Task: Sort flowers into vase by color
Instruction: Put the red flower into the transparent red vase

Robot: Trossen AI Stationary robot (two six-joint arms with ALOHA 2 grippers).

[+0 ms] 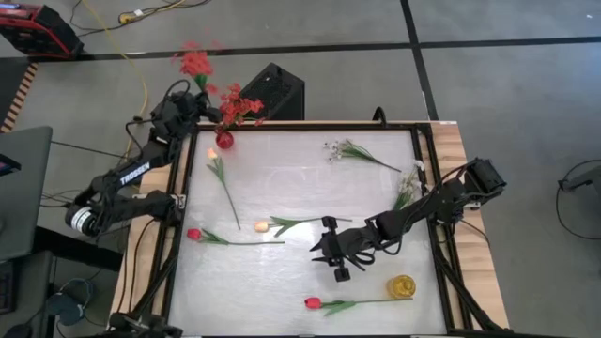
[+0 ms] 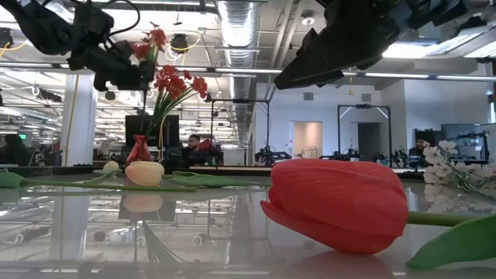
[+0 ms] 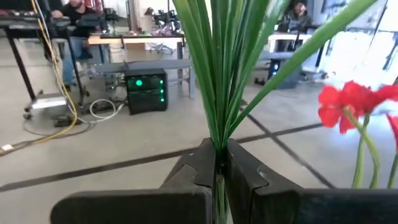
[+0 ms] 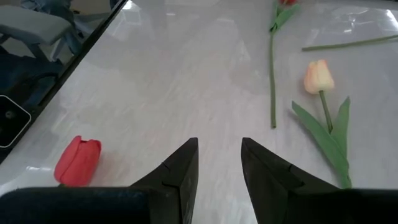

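My left gripper (image 1: 199, 97) is at the far left corner, shut on a red clustered flower (image 1: 195, 62) next to the red vase (image 1: 223, 140), which holds other red clustered blooms (image 1: 240, 106). My right gripper (image 1: 331, 253) hangs open over the middle of the table, touching nothing. Flat on the table lie a pale orange tulip (image 1: 262, 226), red-pink tulips (image 1: 193, 234) (image 1: 313, 302), a pale bud (image 1: 211, 153) and white sprigs (image 1: 334, 148) (image 1: 411, 180). In the low view the near red tulip (image 2: 341, 203) fills the foreground. My left gripper pinches the flower's bundle of green stem and long leaves (image 3: 219, 142) between its two fingers (image 3: 193, 168), which point level and lie across the stem. The flower stands upright, lifted clear of the table, its red bloom (image 2: 156, 36) above the fingers. Its lower end is hidden.
A small yellow vase (image 1: 402, 285) stands near the right front corner. A black frame (image 1: 183, 202) rims the table. In the right wrist view a red tulip (image 4: 78, 160) and the orange tulip (image 4: 318, 76) lie ahead of the open fingers, with bare tabletop between.
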